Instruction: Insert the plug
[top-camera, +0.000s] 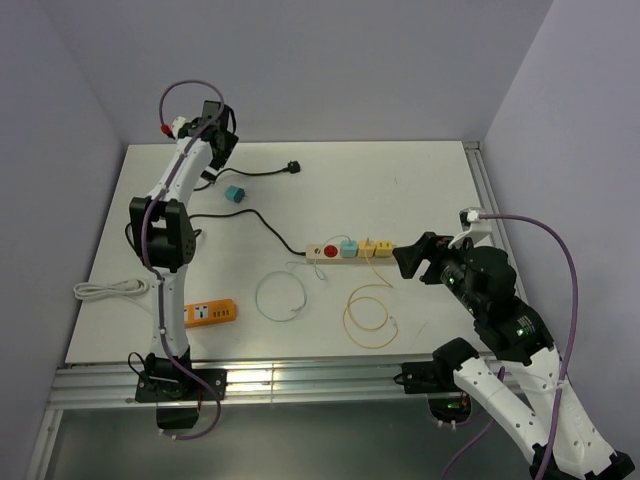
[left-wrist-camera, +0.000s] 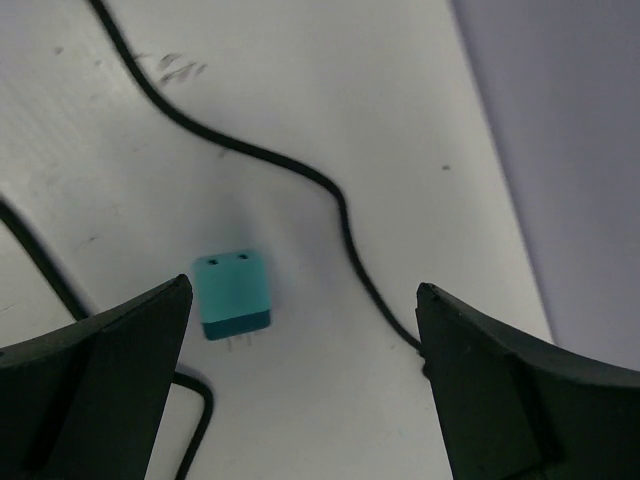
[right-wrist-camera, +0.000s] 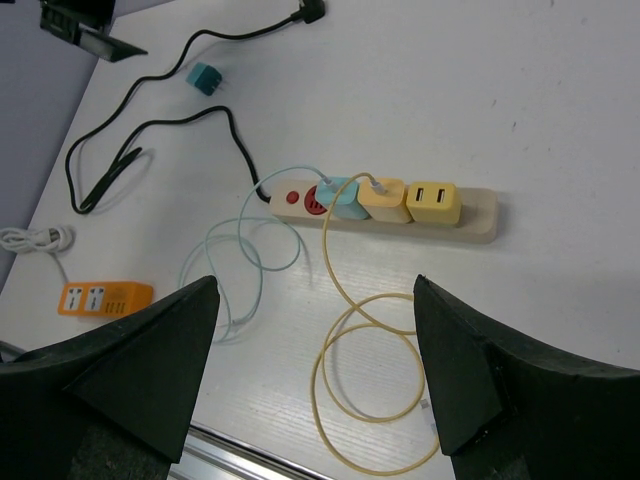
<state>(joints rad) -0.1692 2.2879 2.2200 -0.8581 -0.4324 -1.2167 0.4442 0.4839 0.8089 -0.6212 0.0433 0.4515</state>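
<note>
step in hand: approach for the pick, nothing grasped yet.

- left gripper (left-wrist-camera: 303, 292) hangs over the far-left part of the table (top-camera: 420, 180), fingers spread wide, empty.
- teal plug (left-wrist-camera: 232, 293) lies flat on the table. in the left wrist view it sits between the two fingers, closer to the left one and touching neither. short prongs show at its lower edge in that view.
- black cord (left-wrist-camera: 330, 190) snakes past just right of the plug, apart from it.
- power strip (top-camera: 350, 248) sits mid-table, right of centre and well apart from the plug. it already carries a teal adapter (right-wrist-camera: 340, 197) and two yellow adapters (right-wrist-camera: 410, 200). its right end looks bare, but i can't tell from here whether there's a free socket.
- right gripper (right-wrist-camera: 315, 290) is also spread and empty, hovering just off the right end of the strip.

next move, my read: shift the left arm to centre on the plug, then drop and close across its side faces, keeping the cord out of the pinch. the plug is lying flat, so it probably needs reorienting to prongs-down before going to the strip. the right arm looks placed to brace the strip during the push.
</note>
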